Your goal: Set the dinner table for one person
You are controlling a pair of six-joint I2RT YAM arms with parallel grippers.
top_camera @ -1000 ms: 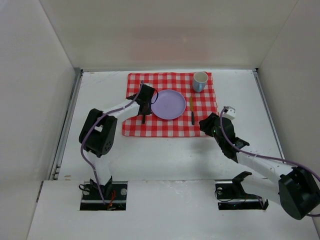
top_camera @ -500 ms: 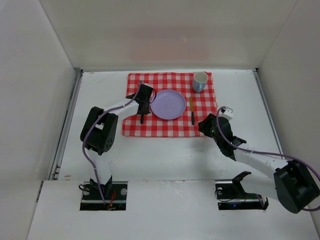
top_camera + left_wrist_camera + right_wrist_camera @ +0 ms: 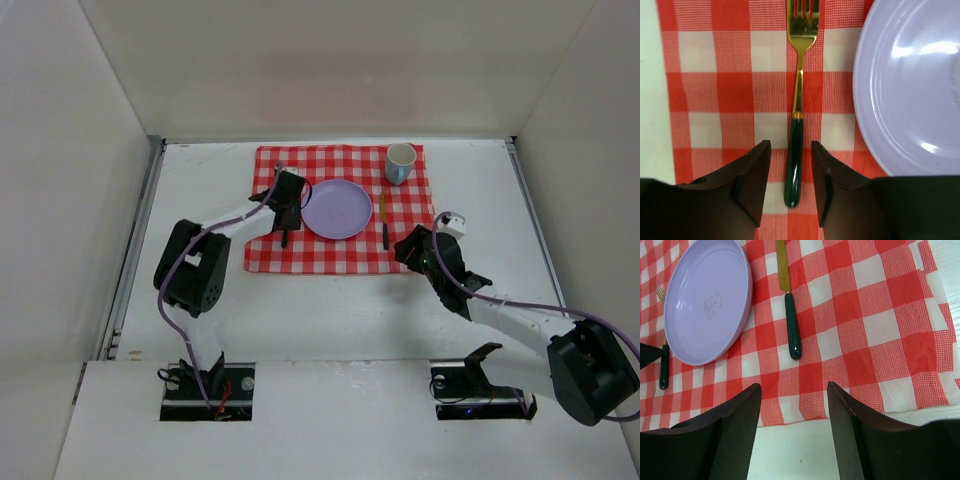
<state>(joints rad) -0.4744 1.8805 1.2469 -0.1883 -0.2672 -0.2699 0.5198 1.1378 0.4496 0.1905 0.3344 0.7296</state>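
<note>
A red-checked cloth (image 3: 268, 256) lies on the white dinner table (image 3: 330, 310). On it are a lilac plate (image 3: 337, 208), a white cup (image 3: 400, 163) at its far right, a knife (image 3: 384, 222) right of the plate and a gold fork with a dark green handle (image 3: 792, 165) left of the plate. My left gripper (image 3: 790, 146) is open, its fingers either side of the fork's handle, not pressing it. It also shows in the top view (image 3: 287, 212). My right gripper (image 3: 794, 387) is open and empty over the cloth's near edge, nearer than the knife (image 3: 790, 315).
The plate (image 3: 707, 300) lies close to the fork's right side. White walls enclose the table on three sides, with metal rails (image 3: 140, 235) along the left and right. Bare tabletop lies between the cloth and the arm bases.
My right gripper has come down a little at the cloth's near right corner. My left gripper stays over the fork; its elbow has shifted slightly.
</note>
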